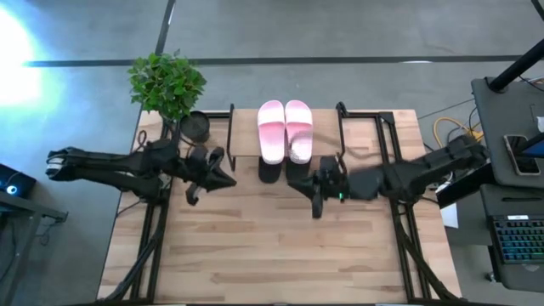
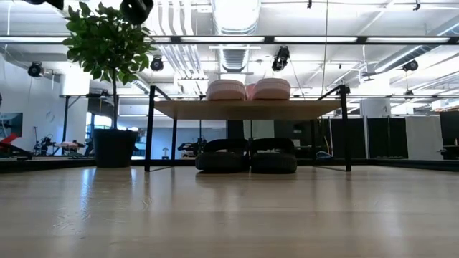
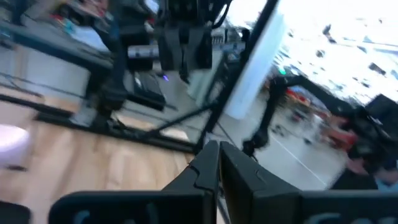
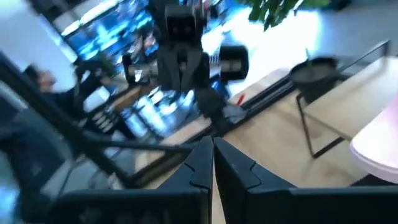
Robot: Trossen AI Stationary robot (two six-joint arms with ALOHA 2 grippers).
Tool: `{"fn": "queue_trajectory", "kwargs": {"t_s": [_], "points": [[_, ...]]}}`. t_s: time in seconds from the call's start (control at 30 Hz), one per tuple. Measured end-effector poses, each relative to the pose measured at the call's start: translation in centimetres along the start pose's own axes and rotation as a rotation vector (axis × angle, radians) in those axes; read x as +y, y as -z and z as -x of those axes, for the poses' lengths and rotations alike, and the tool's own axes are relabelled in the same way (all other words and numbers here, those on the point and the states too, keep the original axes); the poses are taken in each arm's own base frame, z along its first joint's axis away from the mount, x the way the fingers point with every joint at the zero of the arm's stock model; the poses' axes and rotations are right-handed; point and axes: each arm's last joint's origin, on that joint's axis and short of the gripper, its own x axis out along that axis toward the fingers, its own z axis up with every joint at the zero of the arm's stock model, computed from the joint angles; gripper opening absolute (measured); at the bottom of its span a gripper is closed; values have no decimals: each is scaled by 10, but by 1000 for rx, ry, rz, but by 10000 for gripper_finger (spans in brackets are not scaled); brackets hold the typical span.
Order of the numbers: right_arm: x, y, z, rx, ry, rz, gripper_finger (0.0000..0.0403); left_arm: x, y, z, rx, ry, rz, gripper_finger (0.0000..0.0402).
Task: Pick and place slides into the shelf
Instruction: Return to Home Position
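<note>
The pink slides (image 1: 285,129) lie side by side on the shelf's plank top (image 2: 244,107), soles down; they show as pink humps (image 2: 248,89) in the low view. The black slides (image 2: 247,156) stand on the table under the shelf, between its black side frames. My left gripper (image 1: 228,177) hovers left of the shelf, shut and holding nothing; its fingers (image 3: 219,163) meet in the left wrist view. My right gripper (image 1: 316,197) hovers above the near end of the right black slide, shut and holding nothing, as the right wrist view (image 4: 211,155) shows.
A potted plant (image 1: 170,85) stands at the table's far left corner, its dark pot (image 2: 115,147) left of the shelf. The wooden tabletop (image 1: 272,246) stretches toward the near edge. A desk with a keyboard (image 1: 518,238) lies beyond the table's right side.
</note>
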Motion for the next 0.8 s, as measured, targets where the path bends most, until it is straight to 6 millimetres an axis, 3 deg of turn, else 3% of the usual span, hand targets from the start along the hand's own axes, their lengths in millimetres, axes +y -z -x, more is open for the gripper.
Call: {"fn": "queue_trajectory", "kwargs": {"t_s": [0.17, 0.37, 0.57, 0.8], "points": [[-48, -9, 0, 101, -76, 36, 9, 14, -8, 8, -48, -102, -10, 0], [-109, -7, 35, 117, -125, 16, 9, 40, -15, 13, -113, -310, 16, 0], [-143, 12, 83, 9, -123, 5, 9, 59, -15, 12, -116, -389, 67, 0], [-171, 53, 101, -75, -109, -13, 9, 60, 0, 10, -72, -380, 73, 0]]}}
